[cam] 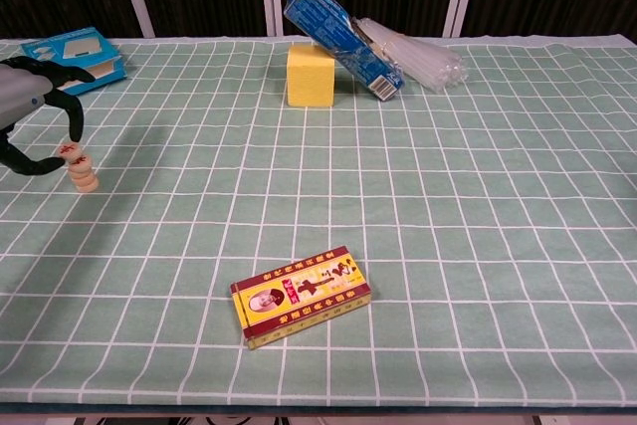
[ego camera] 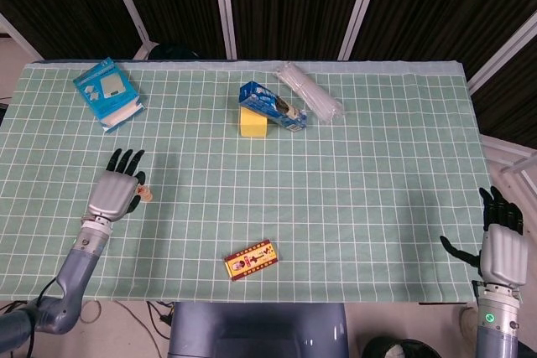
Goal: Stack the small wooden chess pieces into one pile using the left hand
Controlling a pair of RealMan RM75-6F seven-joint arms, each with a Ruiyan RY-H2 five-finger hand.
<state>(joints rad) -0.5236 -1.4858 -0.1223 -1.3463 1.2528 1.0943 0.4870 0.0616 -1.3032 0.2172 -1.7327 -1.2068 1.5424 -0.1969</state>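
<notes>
Pinching the top chess piece [cam: 72,149] in our left hand [ego camera: 116,189], we seat it squarely on the pile [cam: 82,175], so it stands balanced.

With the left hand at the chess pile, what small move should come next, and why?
Probably spread the fingers and lift away: the left hand pinches the top piece, which appears to rest on the pile.

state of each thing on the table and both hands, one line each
left hand: pinching the top chess piece
chess pieces: upright stack on the cloth, top one red-marked
right hand: open, holding nothing, off the table edge
blue carton: tilted, leaning on the yellow block
red and yellow box: lying flat
</notes>
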